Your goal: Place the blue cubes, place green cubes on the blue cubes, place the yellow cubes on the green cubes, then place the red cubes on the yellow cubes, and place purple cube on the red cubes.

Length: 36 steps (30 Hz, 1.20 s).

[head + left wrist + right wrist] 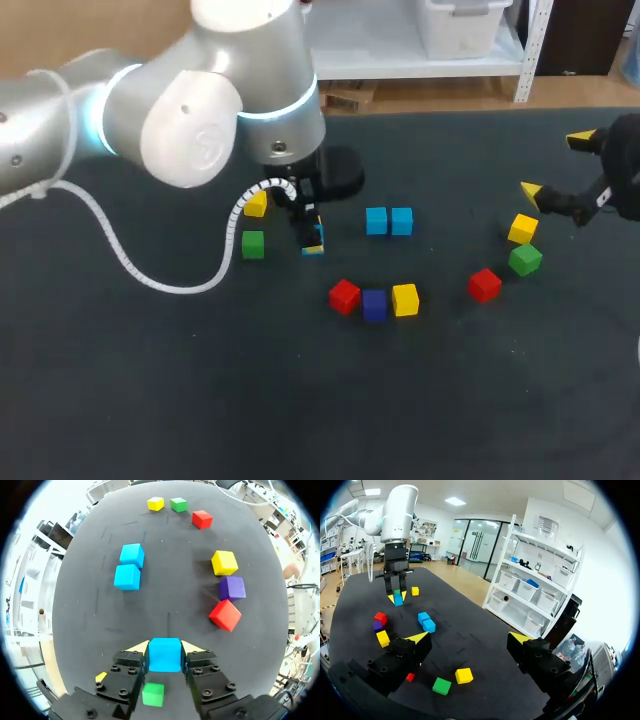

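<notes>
Tabletop (120,400) is carrying scattered cubes in the head view. The left arm (200,110) is coming in from the left, and the left gripper (311,232) is clamping a blue cube (313,241) low over the table, near a green cube (252,244) and a yellow cube (255,204). Two more blue cubes (388,221) are sitting side by side, almost touching, just to its right. A purple cube (374,304) is lying between a red cube (344,296) and a second yellow cube (405,299). The right gripper (556,165) is hanging spread wide and empty, close to a trio of cubes (525,260) in yellow, green and red.

Seen from the left wrist, both fingers are pressing the blue cube (165,655) from opposite sides. The green cube (153,694) is lying under the gripper, and the two blue cubes (129,566) and the purple cube (232,587) are lying ahead.

Seen from the right wrist, the right gripper (470,637) is standing far apart with nothing between its fingers, and the trio (441,685) is lying just beneath it. Well beyond, the left gripper (397,591) is holding the blue cube (398,599). Whether that cube is touching the table I cannot tell.
</notes>
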Available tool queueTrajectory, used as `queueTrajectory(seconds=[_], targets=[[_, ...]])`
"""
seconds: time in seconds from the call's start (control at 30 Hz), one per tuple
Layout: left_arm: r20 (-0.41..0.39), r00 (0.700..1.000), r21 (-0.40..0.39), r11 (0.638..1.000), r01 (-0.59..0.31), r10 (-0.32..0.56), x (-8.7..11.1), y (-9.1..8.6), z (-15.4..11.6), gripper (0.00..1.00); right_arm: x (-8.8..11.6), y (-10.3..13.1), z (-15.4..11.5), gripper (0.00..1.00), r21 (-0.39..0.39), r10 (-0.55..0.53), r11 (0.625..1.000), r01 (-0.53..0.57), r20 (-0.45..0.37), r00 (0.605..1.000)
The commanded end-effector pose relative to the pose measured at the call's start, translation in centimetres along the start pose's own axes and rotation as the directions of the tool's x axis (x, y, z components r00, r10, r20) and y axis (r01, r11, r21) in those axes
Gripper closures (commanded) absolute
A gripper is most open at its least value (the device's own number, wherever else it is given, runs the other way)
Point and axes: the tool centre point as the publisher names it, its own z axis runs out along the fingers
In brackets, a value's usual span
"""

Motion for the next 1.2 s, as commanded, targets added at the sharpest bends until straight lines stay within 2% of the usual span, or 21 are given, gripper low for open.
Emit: queueTrajectory(seconds=[0.03, 0.23, 0.43, 0.6, 0.97, 1.2], targets=[[0.01, 0.999, 0.062, 0.997, -0.034, 0.033, -1.1, 2.1, 0.9, 1.0, 0.0, 0.1, 0.1, 0.0, 0.003, -0.001, 1.0, 0.001, -0.003, 1.0], [0.017, 0.995, 0.072, 0.993, -0.098, 0.097, -2.9, 3.5, 1.1, 1.0, 0.0, 0.1, 0.1, 0.0, 0.003, -0.001, 1.0, 0.001, -0.003, 1.0], [0.049, 0.995, 0.137, 0.986, -0.098, 0.092, -3.8, 4.4, 2.3, 1.0, 0.0, 0.1, 0.1, 0.0, 0.003, -0.001, 1.0, 0.001, -0.003, 1.0], [0.052, 0.993, 0.153, 0.982, -0.113, 0.106, -4.6, 5.1, 2.9, 1.0, 0.0, 0.1, 0.1, 0.0, 0.003, -0.001, 1.0, 0.001, -0.003, 1.0], [0.031, 0.988, 0.17, 0.973, -0.156, 0.153, -5.0, 5.8, 3.9, 1.0, 0.0, 0.1, 0.1, 0.0, 0.003, -0.001, 1.0, 0.001, -0.003, 1.0], [0.025, 0.99, 0.171, 0.975, -0.14, 0.137, -4.8, 6.4, 4.1, 1.0, 0.0, 0.1, 0.1, 0.0, 0.003, -0.001, 1.0, 0.001, -0.003, 1.0]])
